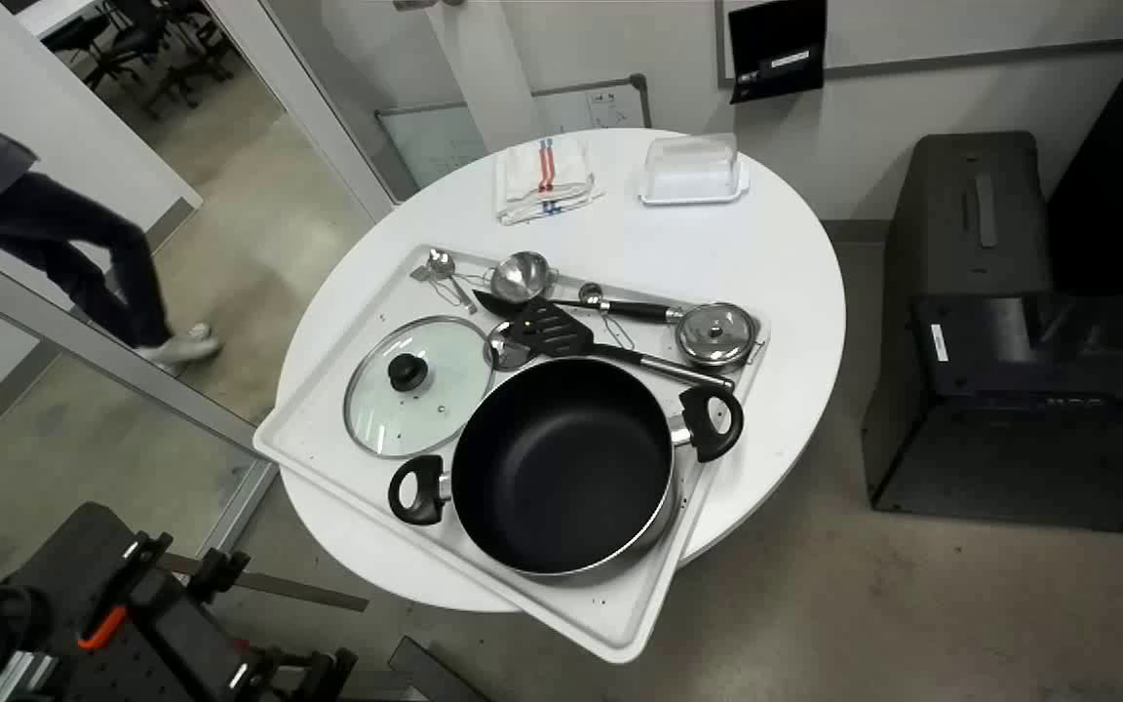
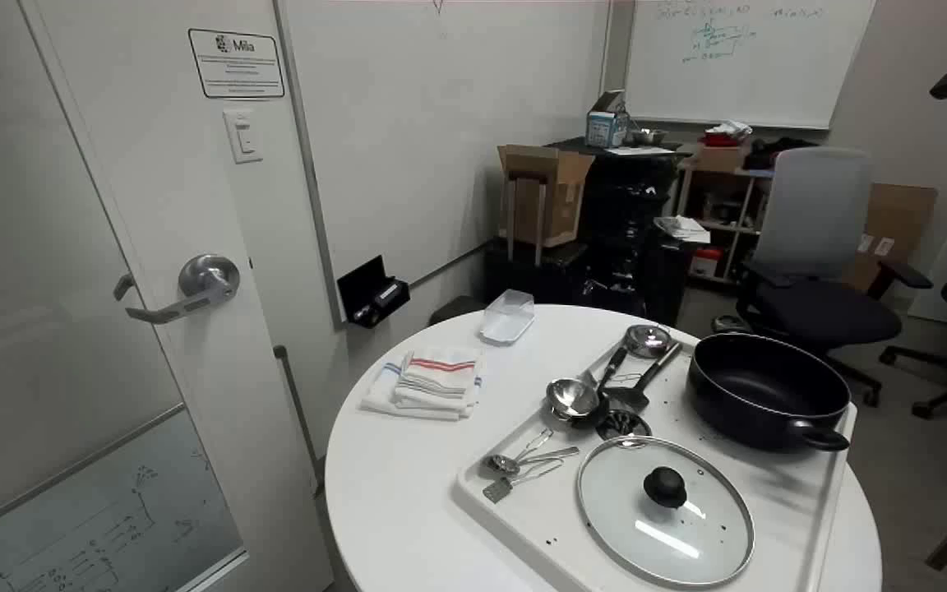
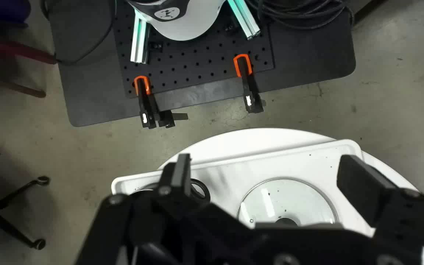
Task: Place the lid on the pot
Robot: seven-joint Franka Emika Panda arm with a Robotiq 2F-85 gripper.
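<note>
The end effector [image 3: 266,176] points downward, its jaws spread wide. Below it, seen between them, the lid [image 3: 289,200] lies knob-up on a white tray [image 3: 315,158]; the pot [image 1: 561,468], beside the lid, is mostly hidden behind one jaw in the wrist view. The round white worktop [image 3: 248,141] carries the tray, with grey floor [image 3: 399,92] and an office chair [image 2: 810,230] farther out.

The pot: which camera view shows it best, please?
An exterior view shows the pot best, looking down into it: its inside and both handles are visible. In an exterior view, its outer wall shows, but just one handle. In the wrist view, the gripper covers most of it, leaving chiefly one handle visible.
</note>
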